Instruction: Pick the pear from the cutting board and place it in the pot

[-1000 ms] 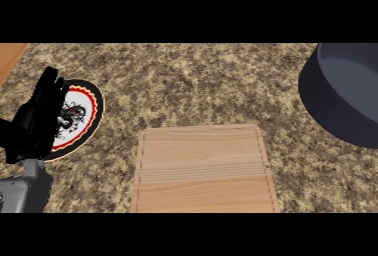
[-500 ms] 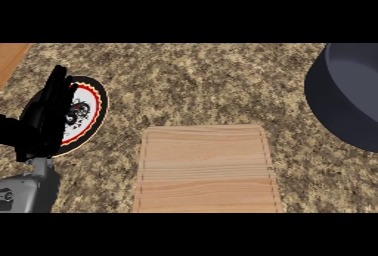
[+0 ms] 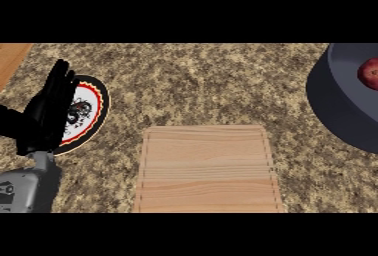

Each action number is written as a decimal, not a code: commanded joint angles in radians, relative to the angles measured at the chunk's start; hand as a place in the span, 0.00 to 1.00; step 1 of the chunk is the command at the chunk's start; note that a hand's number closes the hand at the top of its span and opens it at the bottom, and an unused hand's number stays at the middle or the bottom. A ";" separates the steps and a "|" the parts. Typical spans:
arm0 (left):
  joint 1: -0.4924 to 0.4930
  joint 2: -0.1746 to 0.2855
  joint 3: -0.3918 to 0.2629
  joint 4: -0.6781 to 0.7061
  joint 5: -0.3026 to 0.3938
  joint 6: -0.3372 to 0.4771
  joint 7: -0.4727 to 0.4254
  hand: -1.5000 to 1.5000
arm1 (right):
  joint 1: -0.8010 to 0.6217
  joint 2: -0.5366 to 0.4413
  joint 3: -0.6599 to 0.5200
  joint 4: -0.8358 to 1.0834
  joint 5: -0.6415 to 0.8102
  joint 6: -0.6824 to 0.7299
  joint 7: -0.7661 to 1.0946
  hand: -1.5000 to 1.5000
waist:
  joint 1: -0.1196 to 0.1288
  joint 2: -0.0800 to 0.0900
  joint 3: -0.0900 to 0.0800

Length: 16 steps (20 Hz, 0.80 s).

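Reddish pear [image 3: 369,74] sits inside pot [image 3: 336,100], right edge of bench [image 3: 192,80]. Likely light, smooth, bruisable; best gripped round belly. Left hand [image 3: 50,112] at left edge, fingers straight, resting.

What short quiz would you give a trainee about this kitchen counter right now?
1. Fill in: the open left hand, fingers up, partly covers a round, red-rimmed ____.
2. True or false: a fruit lies on the wooden cutting board.
3. Where is the reddish fruit? A: in the left hand. B: in the dark pot. C: on the wooden cutting board.

Key: 1. plate. 2. False, the board is bare. 3. B.
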 commanded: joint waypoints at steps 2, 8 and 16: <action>0.022 0.006 0.013 0.006 0.026 -0.037 -0.033 0.50 | -0.122 0.008 -0.029 0.306 -0.014 0.017 -0.073 1.00 | 0.011 0.004 0.001; 0.008 0.004 0.003 -0.013 -0.004 -0.009 -0.005 0.50 | -0.191 0.027 -0.049 0.468 -0.074 0.177 -0.162 0.00 | 0.012 0.003 0.002; 0.022 -0.024 -0.005 0.012 -0.007 -0.006 -0.052 0.50 | -0.227 -0.002 -0.251 0.555 -0.294 0.337 -0.340 0.00 | 0.002 0.006 0.003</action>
